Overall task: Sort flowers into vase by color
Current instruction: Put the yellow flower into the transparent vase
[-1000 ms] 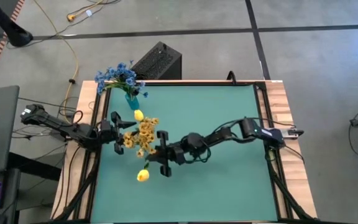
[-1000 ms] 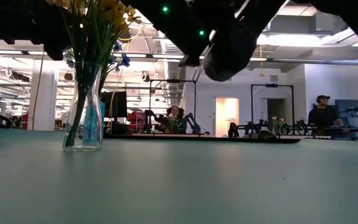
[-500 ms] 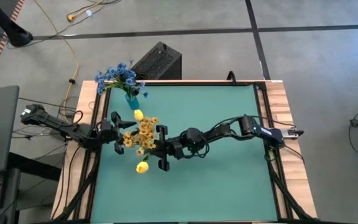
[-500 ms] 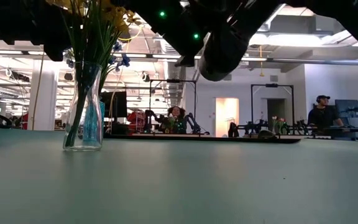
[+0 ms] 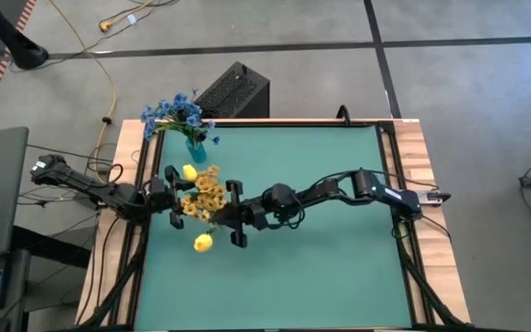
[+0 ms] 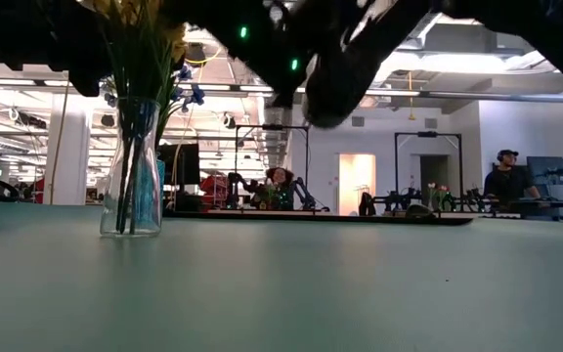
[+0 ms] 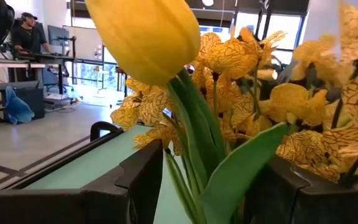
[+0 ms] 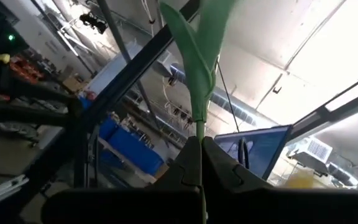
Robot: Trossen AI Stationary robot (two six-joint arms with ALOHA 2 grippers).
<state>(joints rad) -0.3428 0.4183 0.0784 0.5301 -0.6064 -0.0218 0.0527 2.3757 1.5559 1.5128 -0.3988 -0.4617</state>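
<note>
The landmark is the clear glass vase (image 6: 132, 166) at the table's left side, already crowded with green stalks and a mass of yellow blossom sprays (image 5: 201, 195).

The right gripper (image 5: 235, 215) hangs just beside that vase, over the green table mat (image 5: 339, 267), its fingers pinched tight on the thin green stalk (image 8: 201, 81) of a single yellow bud stem whose bud (image 5: 203, 242) pokes out on the near side of the vase. The left gripper (image 5: 175, 195) sits on the opposite side of the vase, its fingers half open around the stalks above the vase, steadying them as far as I can judge.

The step in hand looks like adding this yellow bud stem to the yellow group. Next, the stalk's lower end must be brought upright over the vase mouth and lowered in.

Beyond the vase, near the table's far edge, stands a small teal vase (image 5: 194, 148) with blue small-blossom sprays (image 5: 175, 112).

The vase mouth is hidden under blossoms from above, and the level view shows the arms only as dark shapes, so the stalk's lower end cannot be made out.
</note>
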